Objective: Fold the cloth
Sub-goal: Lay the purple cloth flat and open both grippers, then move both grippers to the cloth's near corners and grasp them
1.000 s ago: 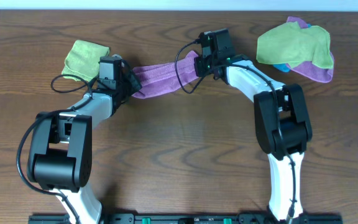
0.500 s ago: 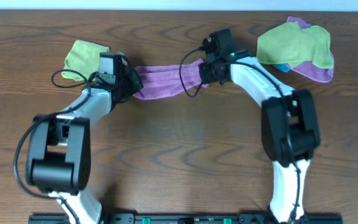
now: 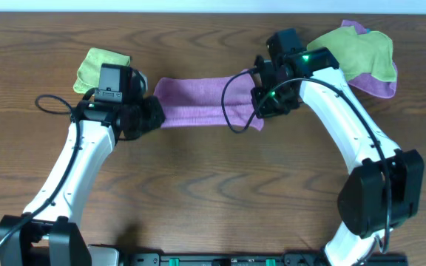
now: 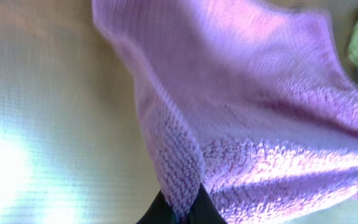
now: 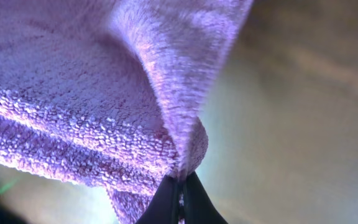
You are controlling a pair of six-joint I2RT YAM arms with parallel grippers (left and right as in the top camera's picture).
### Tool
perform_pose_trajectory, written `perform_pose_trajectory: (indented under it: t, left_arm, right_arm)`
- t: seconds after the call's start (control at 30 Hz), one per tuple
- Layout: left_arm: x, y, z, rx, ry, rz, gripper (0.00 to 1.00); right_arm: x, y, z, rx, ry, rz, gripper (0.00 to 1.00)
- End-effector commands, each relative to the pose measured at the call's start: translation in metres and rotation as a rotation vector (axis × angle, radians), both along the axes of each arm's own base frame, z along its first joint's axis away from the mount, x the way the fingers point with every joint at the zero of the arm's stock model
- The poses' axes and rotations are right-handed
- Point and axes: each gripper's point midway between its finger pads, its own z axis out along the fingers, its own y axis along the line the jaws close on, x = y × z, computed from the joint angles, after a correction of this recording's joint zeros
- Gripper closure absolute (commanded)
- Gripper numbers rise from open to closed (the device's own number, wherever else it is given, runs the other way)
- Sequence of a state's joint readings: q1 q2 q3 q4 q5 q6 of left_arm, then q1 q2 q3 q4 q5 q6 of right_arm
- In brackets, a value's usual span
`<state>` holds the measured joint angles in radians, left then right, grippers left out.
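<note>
The purple cloth (image 3: 202, 103) is being held stretched out over the far half of the bench (image 3: 213, 192), its long axis running left to right. It is forming 1 long band between the 2 arms.

The left jaws are closed on the cloth's left end. In the left wrist view the dark fingertips (image 4: 207, 214) are meeting on a fold of the fabric at the bottom edge. The right jaws are clamping the right end the same way, narrow around a ridge of cloth, with the fingertips (image 5: 194, 208) pressing together beneath it. I cannot tell whether the band is resting on the bench or hanging just above it.

A folded green cloth (image 3: 98, 66) is sitting just behind the left wrist, near the purple cloth's left end. A heap of green, purple and blue cloths (image 3: 353, 52) is lying behind the right arm, near the right end but apart from it.
</note>
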<state>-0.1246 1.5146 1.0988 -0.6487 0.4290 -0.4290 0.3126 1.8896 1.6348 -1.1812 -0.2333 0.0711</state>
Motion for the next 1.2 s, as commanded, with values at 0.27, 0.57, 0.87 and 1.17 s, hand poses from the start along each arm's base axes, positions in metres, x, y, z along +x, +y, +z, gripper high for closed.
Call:
perform_pose_trajectory:
  t: [0.27, 0.57, 0.87, 1.17]
  left_arm:
    - [-0.019, 0.027, -0.013, 0.131, 0.062, -0.027, 0.30]
    - [-0.032, 0.052, -0.003, 0.209, 0.074, 0.030, 0.05]
    - [-0.068, 0.078, -0.016, 0.181, 0.231, 0.105, 0.05]
    - [-0.084, 0.074, -0.047, 0.126, 0.280, 0.114, 0.04]
  right_arm:
    - [-0.013, -0.054, -0.016, -0.164, 0.073, -0.088, 0.12]
    - [-0.032, -0.046, -0.002, 0.052, 0.105, -0.106, 0.14]
    - [-0.063, -0.007, -0.004, 0.350, 0.112, -0.096, 0.15]
    - [-0.079, 0.010, -0.026, 0.500, 0.131, -0.129, 0.16]
